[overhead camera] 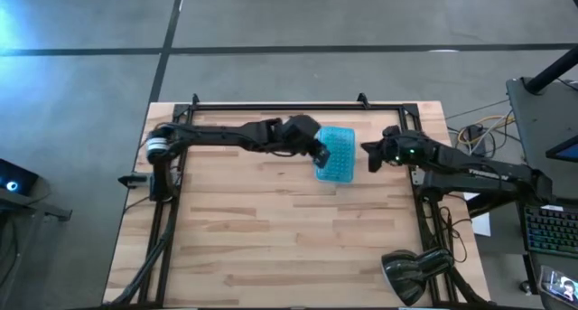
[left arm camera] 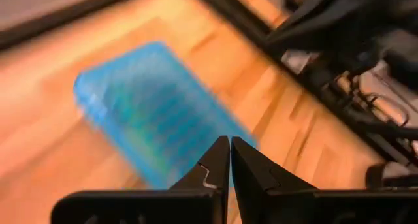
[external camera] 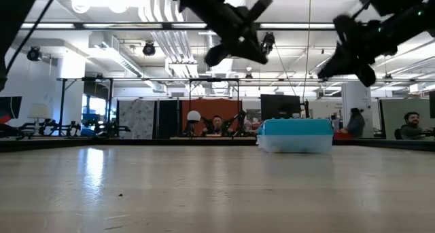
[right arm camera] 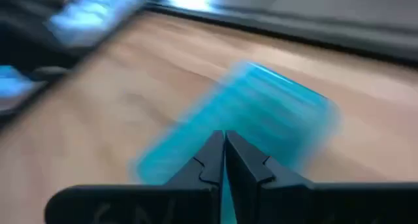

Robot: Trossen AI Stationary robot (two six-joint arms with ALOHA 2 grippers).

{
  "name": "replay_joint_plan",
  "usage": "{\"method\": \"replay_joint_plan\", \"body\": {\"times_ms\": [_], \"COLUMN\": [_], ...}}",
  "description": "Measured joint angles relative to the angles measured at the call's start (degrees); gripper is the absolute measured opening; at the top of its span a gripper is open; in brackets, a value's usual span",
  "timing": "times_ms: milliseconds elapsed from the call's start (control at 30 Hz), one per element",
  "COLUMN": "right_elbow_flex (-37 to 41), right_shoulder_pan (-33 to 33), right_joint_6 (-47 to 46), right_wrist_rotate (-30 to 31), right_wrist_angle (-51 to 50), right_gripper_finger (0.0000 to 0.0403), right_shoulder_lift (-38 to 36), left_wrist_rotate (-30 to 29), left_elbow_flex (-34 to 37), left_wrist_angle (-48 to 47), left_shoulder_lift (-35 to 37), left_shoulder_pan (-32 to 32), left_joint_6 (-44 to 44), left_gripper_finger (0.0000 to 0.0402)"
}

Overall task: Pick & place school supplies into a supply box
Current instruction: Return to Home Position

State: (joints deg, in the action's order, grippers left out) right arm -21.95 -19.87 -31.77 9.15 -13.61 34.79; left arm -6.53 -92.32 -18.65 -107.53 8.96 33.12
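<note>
Supply box [overhead camera: 336,154], a small rectangular plastic case with a bumpy teal-blue lid folded over its clear whitish tray, lies shut on the pale wooden slat table [overhead camera: 271,247], between the two dark arms. No supplies show outside it, so packing looks done. Lifted off the wood on either side, the left gripper [left arm camera: 228,140] and right gripper [right arm camera: 224,136] are each pinched together on nothing.

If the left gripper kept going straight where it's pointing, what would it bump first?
Most likely the bumpy teal-blue plastic box, lying right ahead of the shut left gripper; how far off is unclear.
</note>
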Motion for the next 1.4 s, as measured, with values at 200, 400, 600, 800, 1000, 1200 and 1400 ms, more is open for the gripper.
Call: {"method": "replay_joint_plan", "body": {"times_ms": [200, 400, 600, 800, 1000, 1200, 1400], "right_elbow_flex": [-0.3, -2.0, -6.7, -6.5, -1.6, 8.5, 15.2], "right_shoulder_pan": [2.5, 7.7, 8.8, 10.0, 11.7, 11.8, 11.8], "right_joint_6": [-4.9, -1.6, -12.8, -1.8, 1.1, -1.9, -1.1], "right_wrist_rotate": [1.2, 3.7, 10.4, -6.5, -13.4, -14.4, -16.5], "right_wrist_angle": [-1.2, -7.0, -19.3, -18.4, -6.7, 4.1, 16.3], "right_gripper_finger": [0.0009, 0.0009, 0.0009, 0.0009, 0.0009, 0.0009, 0.0009], "right_shoulder_lift": [-4.9, -11.7, -16.6, -19.1, -24.5, -34.2, -33.5], "left_wrist_rotate": [-1.7, -7.4, -8.2, -4.0, -3.5, -4.2, -4.0], "left_elbow_flex": [13.6, 27.3, 38.6, 52.7, 66.8, 71.7, 72.0], "left_wrist_angle": [2.0, 4.2, 10.3, 42.9, 68.8, 77.3, 78.0], "left_shoulder_lift": [10.6, 23.3, 35.2, 41.0, 41.4, 41.4, 41.5], "left_shoulder_pan": [-1.5, -3.2, -4.7, -8.7, -11.7, -11.8, -11.9], "left_joint_6": [8.8, 13.6, 25.1, 16.0, 15.2, 14.2, 8.2], "left_gripper_finger": [0.0000, 0.0000, 0.0000, 0.0000, 0.0000, 0.0000, 0.0000]}}
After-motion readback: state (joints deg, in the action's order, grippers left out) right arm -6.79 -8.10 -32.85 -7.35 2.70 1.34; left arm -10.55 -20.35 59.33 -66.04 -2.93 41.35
